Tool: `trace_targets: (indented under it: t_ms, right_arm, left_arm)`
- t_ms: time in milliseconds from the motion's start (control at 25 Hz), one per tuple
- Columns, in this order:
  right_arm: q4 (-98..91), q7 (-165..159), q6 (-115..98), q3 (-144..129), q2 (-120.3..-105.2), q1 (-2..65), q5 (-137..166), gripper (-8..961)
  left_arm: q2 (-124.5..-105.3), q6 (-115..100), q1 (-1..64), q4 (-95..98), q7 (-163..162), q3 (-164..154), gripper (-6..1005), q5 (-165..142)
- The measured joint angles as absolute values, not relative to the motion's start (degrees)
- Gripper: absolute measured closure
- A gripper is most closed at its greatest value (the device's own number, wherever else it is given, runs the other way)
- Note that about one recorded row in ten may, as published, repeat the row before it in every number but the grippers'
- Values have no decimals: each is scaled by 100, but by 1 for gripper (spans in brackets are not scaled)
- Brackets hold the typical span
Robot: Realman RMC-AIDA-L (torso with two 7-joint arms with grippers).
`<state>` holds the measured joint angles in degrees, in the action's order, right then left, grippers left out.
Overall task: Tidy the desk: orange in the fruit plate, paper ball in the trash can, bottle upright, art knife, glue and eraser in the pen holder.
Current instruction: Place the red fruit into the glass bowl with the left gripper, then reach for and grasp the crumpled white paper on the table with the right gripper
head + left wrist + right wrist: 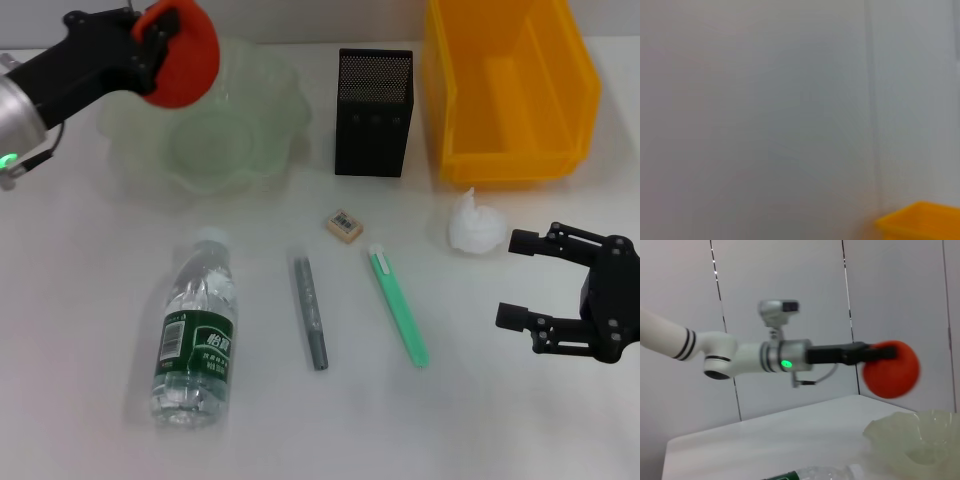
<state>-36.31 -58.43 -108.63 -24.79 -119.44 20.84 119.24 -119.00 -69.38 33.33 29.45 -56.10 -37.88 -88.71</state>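
Note:
My left gripper [165,45] is shut on the orange [183,57], holding it in the air above the pale green fruit plate [265,95] at the back left. In the right wrist view the orange [890,369] hangs over the plate [920,440]. The bottle [197,330] lies on its side at the front left. A grey glue stick [309,311], a green art knife [399,305] and a small eraser [344,225] lie mid-table. The paper ball [474,224] sits near my right gripper [520,280], which is open just to its front right. The black mesh pen holder [373,112] stands at the back.
The yellow bin [510,85] serving as trash can stands at the back right, behind the paper ball. Its corner [920,220] shows in the left wrist view, which otherwise shows only a wall.

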Motion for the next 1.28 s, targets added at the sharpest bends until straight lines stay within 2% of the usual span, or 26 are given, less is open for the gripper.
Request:
trace_targets:
  t_ms: [160, 360, 640, 680, 800, 880, 920, 960, 1000, 1080, 1280]
  right_arm:
    - [-3577, -5845, -10818, -2475, -11940, 2071, 11921, 122]
    - [-3560, -5845, -10763, -2469, -11938, 2041, 11918, 123]
    - [-3434, -6014, -10710, -2292, -11934, 2029, 11918, 123]
    - [-3434, -6014, -10710, -2292, -11934, 2029, 11918, 123]
    - [-3711, -6495, -10819, -2033, -11933, 2005, 11917, 123]
    - [-4334, -7222, -10889, -1830, -11942, 1968, 11918, 123]
    - [-4568, -7537, -10894, -1826, -11943, 1966, 11917, 123]
    - [-4856, -7864, -10904, -1833, -11949, 1962, 11920, 123]
    - [-4856, -7864, -10904, -1833, -11949, 1962, 11920, 123]
    - [-5740, -8918, -10907, -2028, -11961, 1988, 11949, 124]
    - [-6926, -10038, -10858, -2865, -11959, 2006, 12015, 124]
  left_arm:
    - [-11920, -6124, 3681, 2441, -5195, -3823, 905, -8546]
    - [-11920, -5762, 3803, 2248, -5084, -3902, 894, -8396]
    - [-11911, -6028, 3620, 2253, -5171, -3995, 702, -8344]
    - [-11911, -6028, 3620, 2253, -5171, -3995, 650, -8344]
    - [-11841, -6899, 3293, 2420, -5314, -4323, 494, -8392]
    - [-11752, -7713, 2819, 2984, -5732, -5069, 404, -8735]
    - [-11752, -7713, 2819, 2984, -5732, -5069, 366, -8735]
    - [-11752, -8074, 2461, 3453, -6077, -5379, 328, -8986]
    - [-11752, -8074, 2461, 3453, -6077, -5379, 290, -8986]
    - [-11827, -8562, 1970, 3922, -6186, -5469, 214, -9044]
    - [-11838, -9116, 1672, 4046, -6175, -5477, 191, -9034]
